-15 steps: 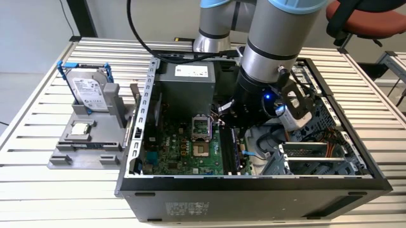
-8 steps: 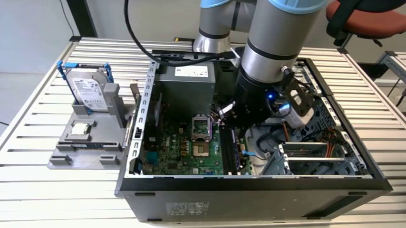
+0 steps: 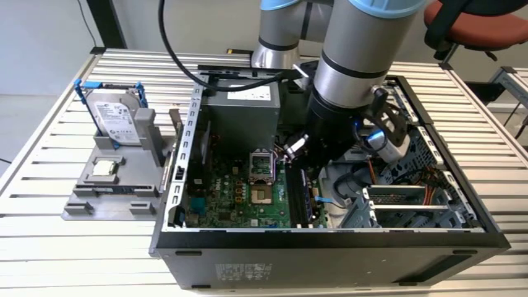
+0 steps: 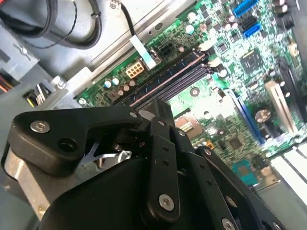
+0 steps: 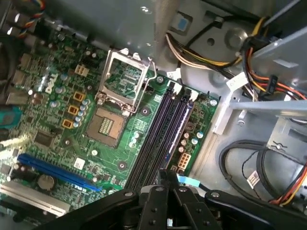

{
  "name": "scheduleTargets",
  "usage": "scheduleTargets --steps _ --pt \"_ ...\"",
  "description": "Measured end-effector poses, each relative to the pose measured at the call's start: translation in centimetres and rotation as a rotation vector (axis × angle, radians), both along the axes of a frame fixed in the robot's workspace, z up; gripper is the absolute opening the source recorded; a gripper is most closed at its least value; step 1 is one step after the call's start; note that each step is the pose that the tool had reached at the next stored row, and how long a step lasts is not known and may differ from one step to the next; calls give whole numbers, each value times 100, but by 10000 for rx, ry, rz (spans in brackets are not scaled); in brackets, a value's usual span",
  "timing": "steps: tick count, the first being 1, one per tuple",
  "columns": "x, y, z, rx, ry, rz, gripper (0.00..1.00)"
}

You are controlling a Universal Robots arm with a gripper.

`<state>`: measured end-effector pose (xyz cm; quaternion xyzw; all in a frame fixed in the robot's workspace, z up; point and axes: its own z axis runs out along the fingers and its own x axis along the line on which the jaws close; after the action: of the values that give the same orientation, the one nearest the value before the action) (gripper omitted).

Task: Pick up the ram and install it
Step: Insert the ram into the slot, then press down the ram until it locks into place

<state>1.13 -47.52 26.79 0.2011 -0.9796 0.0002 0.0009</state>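
My gripper is down inside the open computer case, over the green motherboard. In both wrist views its black fingers are shut together above one end of the black memory slots. The ram looks like a thin dark stick standing in the slot line just past the fingertips. I cannot tell whether the fingers touch it. In the exterior view a dark strip runs along the slots below the gripper.
The case walls ring the work area. Cable bundles and a metal drive cage crowd the exterior view's right. The open processor socket lies beside the slots. A grey fixture holding a hard drive stands outside the case.
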Motion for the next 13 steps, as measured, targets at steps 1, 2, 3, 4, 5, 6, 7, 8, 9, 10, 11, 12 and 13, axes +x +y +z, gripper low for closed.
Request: scheduleTargets --steps 1,2,3,4,5,6,7,8,9,10,11,12,13 --pt "0 0 0 0 0 180 0" --pt "0 0 0 0 0 354 0" --pt "-1 0 0 -1 0 520 0" --pt "-1 0 0 -1 0 671 0" --pt "-1 0 0 -1 0 814 0" --pt "-1 0 0 -1 0 945 0" --pt "-1 0 1 -3 1 1069 0" --pt "0 1 2 -5 1 1195 0" --pt "0 1 1 -3 1 1314 0" --pt "0 2 1 -2 0 1432 0" --pt "1 2 1 -1 0 1534 0" --pt "1 2 1 -2 0 1638 0" --pt "1 3 1 -2 0 1746 0"
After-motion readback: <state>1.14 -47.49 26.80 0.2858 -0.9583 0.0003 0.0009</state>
